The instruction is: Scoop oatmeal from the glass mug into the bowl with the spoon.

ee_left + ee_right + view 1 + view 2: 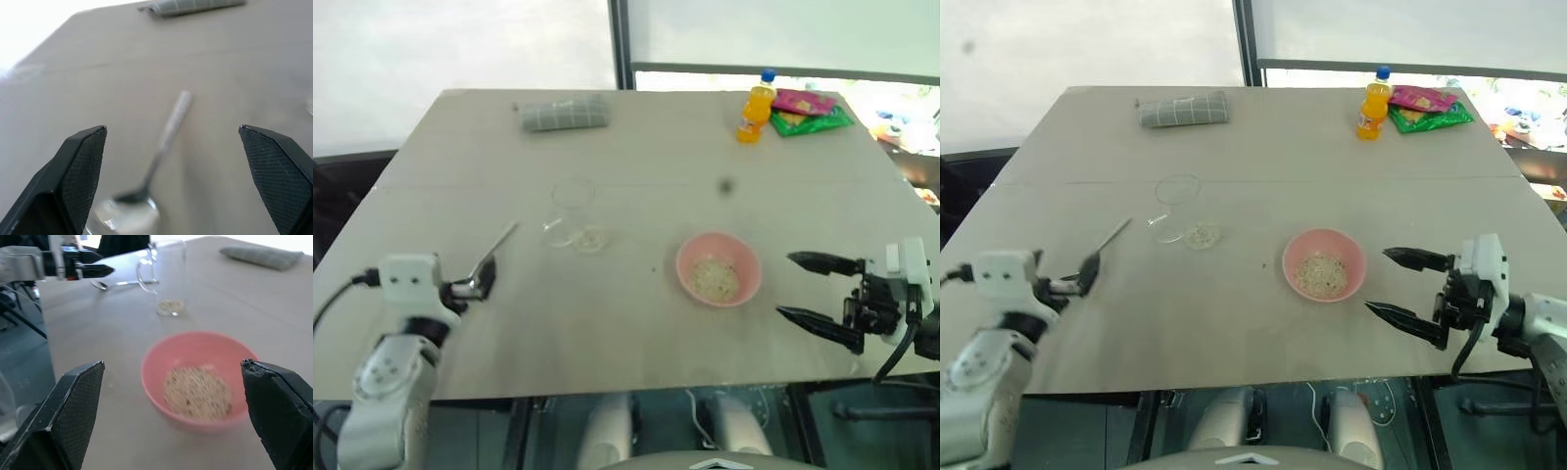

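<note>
The spoon (499, 245) lies flat on the table at the left, its oval end nearest me. My left gripper (171, 128) is open and hovers just behind that end, with the spoon (164, 142) showing between its fingers and untouched. The glass mug (573, 211) stands upright mid-table with a little oatmeal (590, 238) at its bottom. To its right, the pink bowl (683, 259) holds a heap of oatmeal (715, 279). My right gripper (784, 285) is open and empty, just right of the bowl (151, 382) and pointing at it.
An orange bottle (755, 110) and snack packets (808, 110) stand at the table's far right. A folded grey cloth (563, 115) lies at the far left. The table's near edge runs just under both grippers.
</note>
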Tool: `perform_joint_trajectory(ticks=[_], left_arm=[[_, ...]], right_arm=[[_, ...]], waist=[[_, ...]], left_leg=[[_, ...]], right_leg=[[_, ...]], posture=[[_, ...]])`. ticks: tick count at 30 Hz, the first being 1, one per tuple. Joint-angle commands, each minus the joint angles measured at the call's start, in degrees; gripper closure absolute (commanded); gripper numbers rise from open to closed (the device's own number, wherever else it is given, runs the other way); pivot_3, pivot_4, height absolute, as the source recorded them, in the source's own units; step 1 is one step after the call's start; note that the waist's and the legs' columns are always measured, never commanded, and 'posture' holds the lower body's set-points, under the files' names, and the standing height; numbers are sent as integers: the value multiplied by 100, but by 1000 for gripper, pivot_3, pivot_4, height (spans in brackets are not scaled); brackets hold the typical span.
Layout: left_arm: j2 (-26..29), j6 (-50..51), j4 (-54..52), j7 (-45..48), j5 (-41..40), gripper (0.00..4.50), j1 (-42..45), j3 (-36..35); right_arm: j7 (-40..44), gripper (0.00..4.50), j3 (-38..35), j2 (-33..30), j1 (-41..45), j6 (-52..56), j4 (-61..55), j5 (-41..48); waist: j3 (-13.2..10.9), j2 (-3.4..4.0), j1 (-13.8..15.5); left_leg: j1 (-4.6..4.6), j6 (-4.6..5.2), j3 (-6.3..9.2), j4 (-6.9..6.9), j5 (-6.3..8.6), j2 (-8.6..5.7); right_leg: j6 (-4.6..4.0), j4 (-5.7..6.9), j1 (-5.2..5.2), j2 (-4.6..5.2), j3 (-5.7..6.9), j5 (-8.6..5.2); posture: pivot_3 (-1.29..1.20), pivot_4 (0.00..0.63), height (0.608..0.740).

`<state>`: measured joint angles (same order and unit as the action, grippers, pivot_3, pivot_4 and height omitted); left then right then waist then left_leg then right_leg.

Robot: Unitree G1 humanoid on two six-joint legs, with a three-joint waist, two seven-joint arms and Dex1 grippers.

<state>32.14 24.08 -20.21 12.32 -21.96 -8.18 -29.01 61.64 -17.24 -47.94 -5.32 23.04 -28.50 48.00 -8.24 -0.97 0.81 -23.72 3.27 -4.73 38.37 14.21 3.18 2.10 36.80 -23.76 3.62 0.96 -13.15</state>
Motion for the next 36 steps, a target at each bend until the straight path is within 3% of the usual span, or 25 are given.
perform_joint_trajectory(ticks=[1, 7, 16, 20, 27, 32, 36], left_arm=[[449, 505, 314, 97, -8, 51, 451, -131], [1012, 880, 1328, 551, 280, 51, 897, 308], [1515, 1889, 1709, 1603, 148, 51, 594, 739], [1638, 1857, 2069, 1814, 224, 1257, 524, 735], [1576, 1833, 2364, 1801, 286, 4466, 594, 622], [1357, 1682, 2283, 1686, 248, 4466, 507, 427], [904, 927, 2063, 1341, 101, 4466, 737, -220]], right_arm=[[172, 0, 73, -188, 508, 141, -77, 168], [135, 0, 327, -6, 792, 34, 77, -137], [-75, 0, 235, 227, 851, -36, 173, -271], [-168, 0, 309, 381, 953, -73, 235, -314], [-131, 0, 361, 491, 1108, -109, 387, -453], [-91, 0, 397, 527, 1222, -117, 489, -508], [-77, 0, 414, 522, 1288, -84, 522, -490]], waist=[[-12, -12, -1], [-21, -27, -2], [-31, -22, -7], [-26, -4, -33], [-7, 36, -112], [1, 53, -159], [3, 58, -150]], left_leg=[[-1, 0, -3, 2, 0, -1], [-8, -1, -16, -10, 1, -4], [-1, -8, -20, -12, 5, -1], [2, -12, -21, -13, 7, 0], [8, -10, -20, -18, 6, 3], [9, -10, -21, -18, 6, 3], [6, -10, -20, -19, 6, 3]], right_leg=[[0, 0, 0, 3, -2, 1], [-3, -2, -3, 7, -8, 1], [-3, 0, -4, 19, -10, 1], [-4, 2, -5, 42, -13, 2], [-6, 9, -6, 41, -15, 2], [-6, 10, -6, 42, -17, 3], [-7, 10, -9, 45, -18, 3]], posture=[[0, 150, 740], [0, 150, 740], [0, 150, 740], [0, 150, 740], [0, 150, 740], [0, 150, 740], [0, 150, 740]])
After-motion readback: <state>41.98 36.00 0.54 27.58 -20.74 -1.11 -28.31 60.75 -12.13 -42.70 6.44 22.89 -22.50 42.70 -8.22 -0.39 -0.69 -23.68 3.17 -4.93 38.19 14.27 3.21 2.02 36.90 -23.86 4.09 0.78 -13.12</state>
